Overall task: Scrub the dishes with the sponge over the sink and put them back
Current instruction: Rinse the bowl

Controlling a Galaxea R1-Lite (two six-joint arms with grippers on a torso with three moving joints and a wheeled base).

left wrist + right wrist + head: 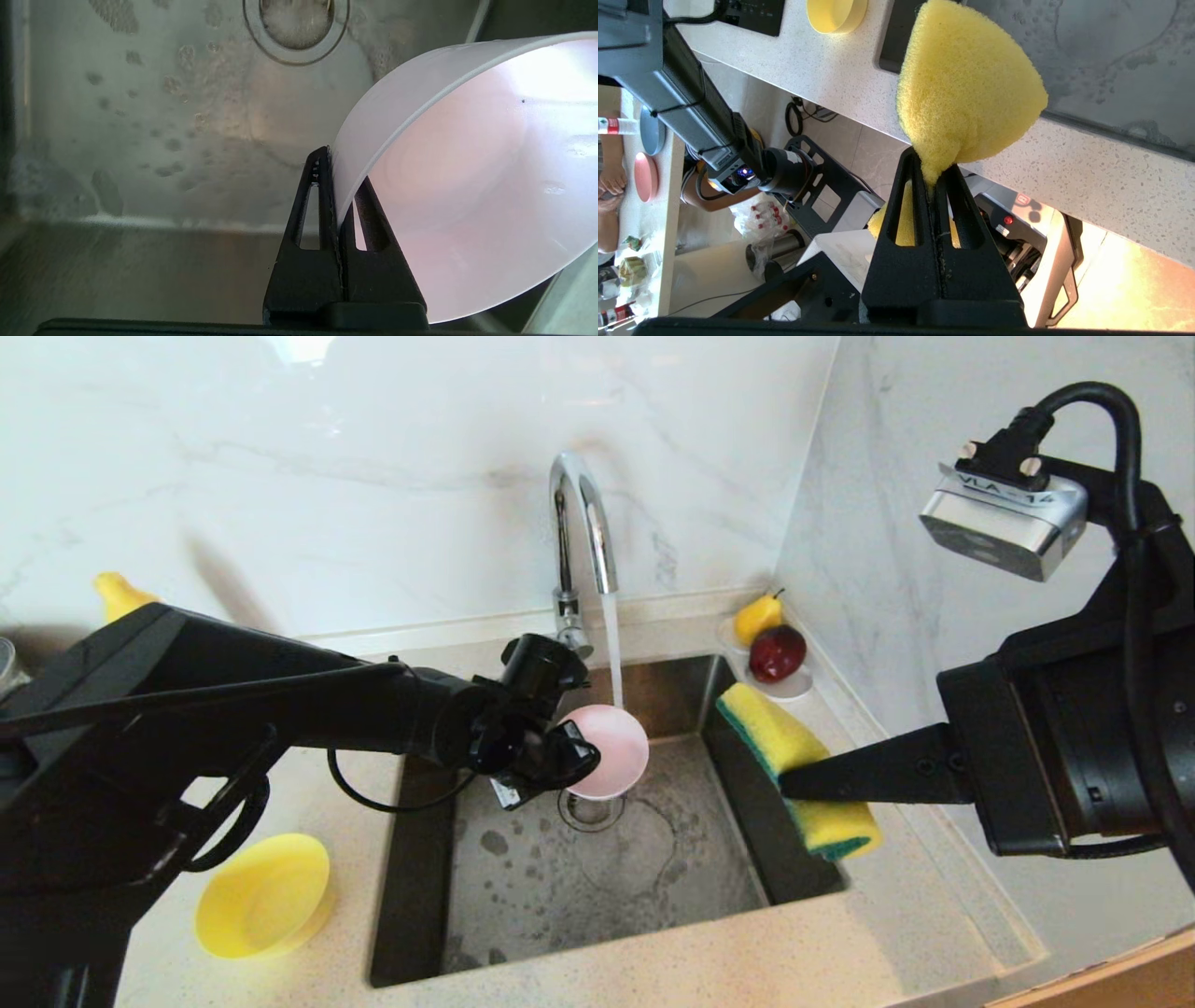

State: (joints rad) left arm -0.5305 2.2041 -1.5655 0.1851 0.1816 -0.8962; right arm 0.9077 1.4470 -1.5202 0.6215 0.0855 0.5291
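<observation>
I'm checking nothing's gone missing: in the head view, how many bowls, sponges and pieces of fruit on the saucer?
Bowls: 2 (pink round plastic bowl in the left gripper; yellow round plastic bowl on the counter)
Sponges: 1 (yellow sponge with green scouring side, in the right gripper)
Fruit: 2 (yellow pear, dark red apple, on the small white saucer)
Total: 5

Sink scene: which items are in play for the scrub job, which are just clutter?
Job: pink bowl in left gripper under the running tap; sponge in right gripper; sink; yellow bowl.
Clutter: pear, apple, saucer.
</observation>
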